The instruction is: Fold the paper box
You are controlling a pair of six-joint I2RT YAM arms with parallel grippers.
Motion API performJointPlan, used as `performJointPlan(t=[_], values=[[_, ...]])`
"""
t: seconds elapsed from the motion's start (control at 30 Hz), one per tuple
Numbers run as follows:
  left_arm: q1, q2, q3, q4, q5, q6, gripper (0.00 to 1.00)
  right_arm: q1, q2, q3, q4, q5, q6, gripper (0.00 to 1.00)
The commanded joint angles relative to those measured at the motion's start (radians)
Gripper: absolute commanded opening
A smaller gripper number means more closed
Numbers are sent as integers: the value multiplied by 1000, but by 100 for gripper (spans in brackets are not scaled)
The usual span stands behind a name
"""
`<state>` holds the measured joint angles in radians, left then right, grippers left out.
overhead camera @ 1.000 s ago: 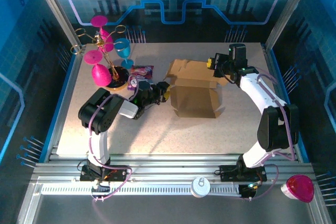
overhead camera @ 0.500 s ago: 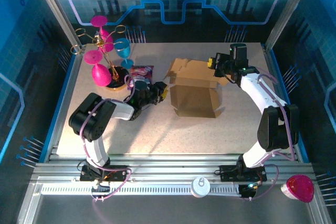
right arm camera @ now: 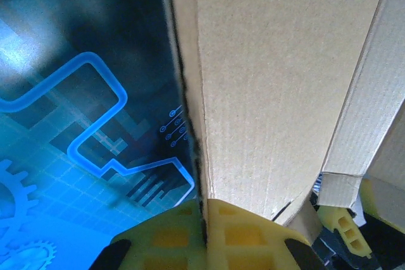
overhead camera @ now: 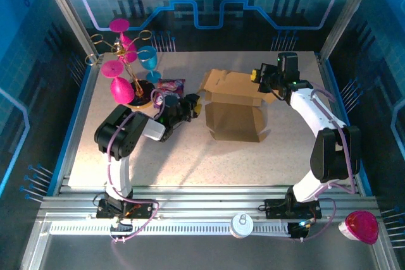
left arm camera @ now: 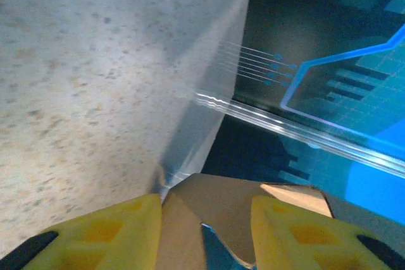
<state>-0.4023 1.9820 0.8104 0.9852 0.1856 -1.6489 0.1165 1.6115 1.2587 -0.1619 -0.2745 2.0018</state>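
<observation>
Paper box [overhead camera: 234, 115] | right tool [right arm camera: 204, 210] pinches its panel | left tool [left arm camera: 205, 213] half-wide astride flap, contact unclear

The speckled table [overhead camera: 190, 156] bears the paper box [overhead camera: 235, 121], purple packet [overhead camera: 171, 85] and glass stand [overhead camera: 144, 91].

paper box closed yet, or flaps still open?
Still open. The paper box has loose flaps sticking out at its back and left edge; no lid closed over it.

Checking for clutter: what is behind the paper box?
Bare table behind the paper box, with the right gripper clamping its rear flap. The strip directly behind its raised panels is hidden.
</observation>
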Motion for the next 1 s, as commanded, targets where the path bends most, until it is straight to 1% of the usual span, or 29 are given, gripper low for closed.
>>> performJointPlan(t=[0.0, 0.27, 0.4, 0.77, 0.97], values=[[-17, 23, 35, 86, 29, -26, 43, -14, -20, 30, 16, -18, 23, 0], [-39, 5, 28, 71, 29, -3, 42, -13, -14, 30, 30, -18, 29, 0], [-48, -11, 53, 5, 55, 42, 42, -11, -15, 22, 35, -17, 35, 0], [-73, -51, 140, -275, 80, 242, 46, -2, -18, 18, 40, -17, 39, 0], [-88, -71, 244, -556, 65, 432, 48, 9, -19, 15, 42, -20, 42, 0]])
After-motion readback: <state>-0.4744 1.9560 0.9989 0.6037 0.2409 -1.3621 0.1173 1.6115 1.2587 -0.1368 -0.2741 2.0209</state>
